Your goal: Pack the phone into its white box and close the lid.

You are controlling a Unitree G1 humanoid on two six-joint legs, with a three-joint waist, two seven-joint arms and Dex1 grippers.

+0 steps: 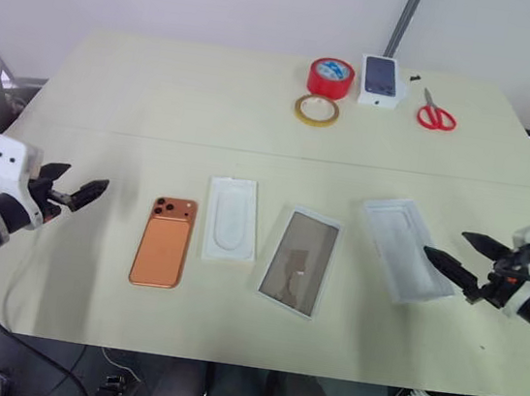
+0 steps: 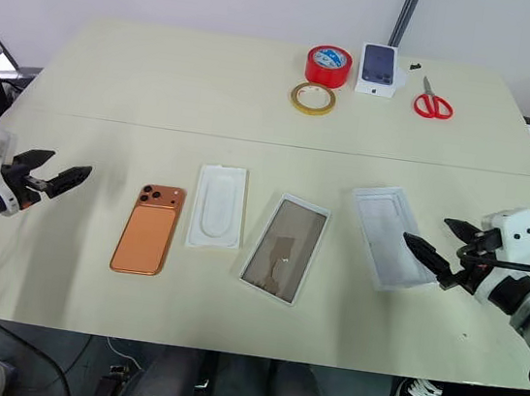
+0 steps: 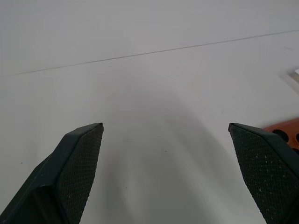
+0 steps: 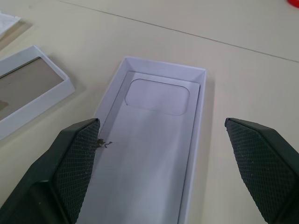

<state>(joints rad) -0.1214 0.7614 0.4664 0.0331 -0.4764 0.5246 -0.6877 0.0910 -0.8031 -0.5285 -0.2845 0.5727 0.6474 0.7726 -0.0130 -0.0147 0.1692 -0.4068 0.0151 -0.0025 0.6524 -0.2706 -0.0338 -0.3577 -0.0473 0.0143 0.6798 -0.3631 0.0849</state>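
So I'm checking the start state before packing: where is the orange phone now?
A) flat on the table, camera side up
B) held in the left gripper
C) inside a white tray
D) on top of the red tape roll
A: the phone lies flat on the bare table, lenses up, apart from the open left gripper.

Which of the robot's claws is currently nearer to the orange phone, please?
The left. The left claw, open, hovers just beside the phone, off its camera end. The right claw, open, is across the table by the white box.
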